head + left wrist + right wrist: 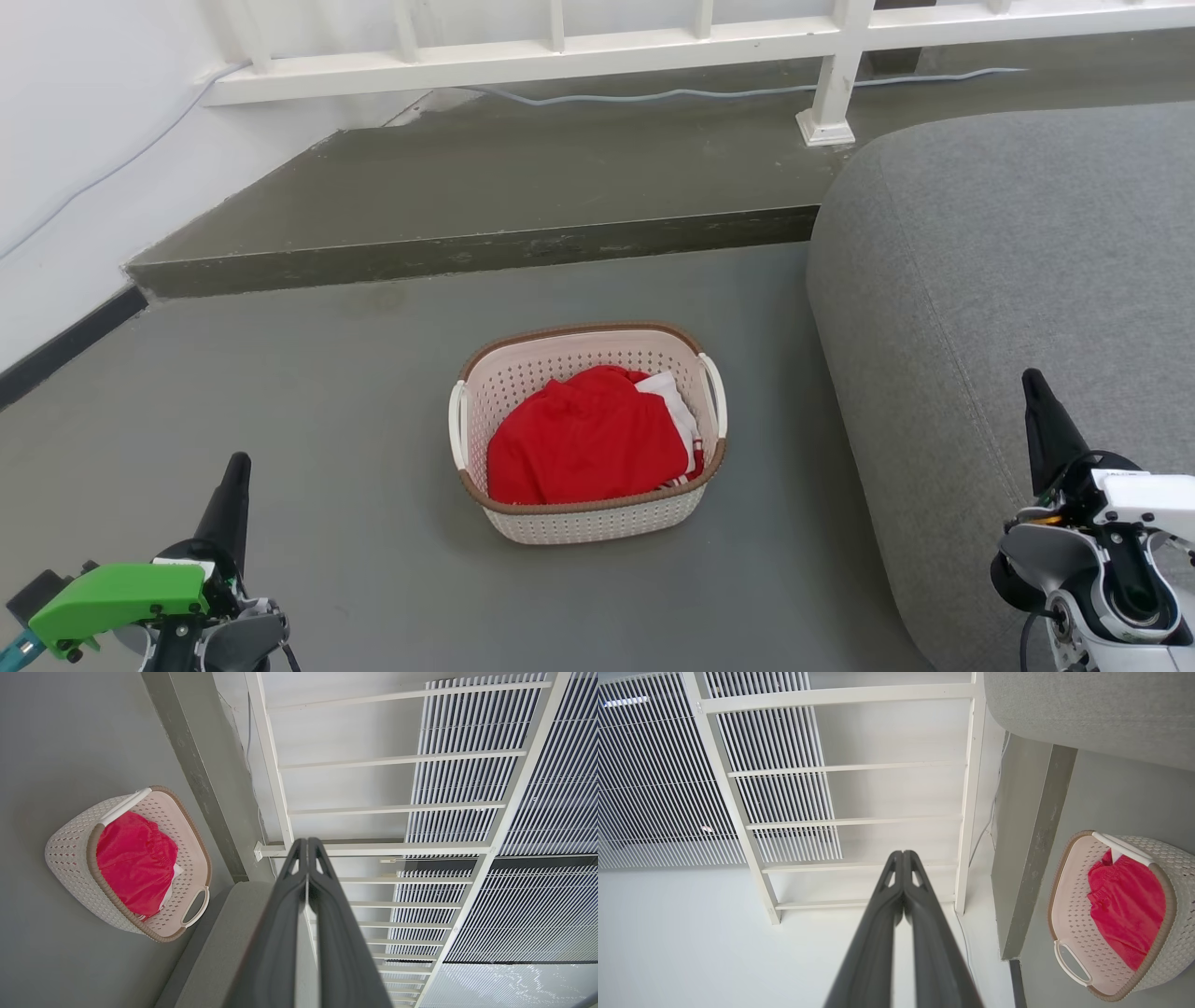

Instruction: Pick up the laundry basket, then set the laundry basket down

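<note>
On the grey floor (308,439), ahead of both arms and near the grey sofa (1008,299), the laundry basket (597,525) is seen standing upright, mouth up, with a red garment (583,448) and a bit of white cloth (672,397) bundled inside. It is judged to be light, since only thin perforated plastic and a little soft clothing are involved. The walls are expected to hold their shape yet flex if squeezed, and the smooth plastic may slip under a pinch. Hold is best taken at the two white loops, the left handle (456,425) and the right handle (717,392), one by each arm, so that the load is carried level. Its long axis is laid across the head view from handle to handle, turned slightly so that the right end lies a little farther from the robot. The left fingers (229,509) and the right fingers (1050,439) are pressed together with nothing between them, well apart from the basket
</note>
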### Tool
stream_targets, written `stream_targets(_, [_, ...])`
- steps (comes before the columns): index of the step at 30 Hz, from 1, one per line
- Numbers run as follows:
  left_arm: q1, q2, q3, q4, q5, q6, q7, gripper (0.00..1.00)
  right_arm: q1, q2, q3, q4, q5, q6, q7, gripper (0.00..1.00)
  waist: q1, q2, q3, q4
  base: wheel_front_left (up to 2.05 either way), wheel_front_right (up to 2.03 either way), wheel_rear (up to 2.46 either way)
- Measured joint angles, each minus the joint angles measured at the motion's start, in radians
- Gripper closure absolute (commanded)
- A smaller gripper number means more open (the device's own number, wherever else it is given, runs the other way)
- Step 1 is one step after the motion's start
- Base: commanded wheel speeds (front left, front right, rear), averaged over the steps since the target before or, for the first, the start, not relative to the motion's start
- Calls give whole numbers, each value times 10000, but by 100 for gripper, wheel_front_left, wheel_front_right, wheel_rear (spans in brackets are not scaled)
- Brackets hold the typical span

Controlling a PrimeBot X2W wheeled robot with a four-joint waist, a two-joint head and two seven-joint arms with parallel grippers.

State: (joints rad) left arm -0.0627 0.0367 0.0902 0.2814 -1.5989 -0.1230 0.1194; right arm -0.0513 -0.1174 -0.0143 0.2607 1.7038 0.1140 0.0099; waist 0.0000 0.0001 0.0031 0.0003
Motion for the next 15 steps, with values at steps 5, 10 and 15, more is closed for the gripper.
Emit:
stream_targets(5, [0, 0, 0, -4, 0, 0, -2, 100, -6, 2, -2, 29, 0, 0, 2, 100, 0, 0, -1, -1, 0, 0, 0])
stream_targets(10, [0, 0, -2, -8, 0, -2, -2, 100, -7, 2, -6, 42, 0, 0, 13, 100, 0, 0, -1, -1, 0, 0, 0])
stream_targets(15, [0, 0, -2, -10, 0, 0, -2, 100, -10, 2, -8, 50, 0, 2, 15, 100, 0, 0, -1, -1, 0, 0, 0])
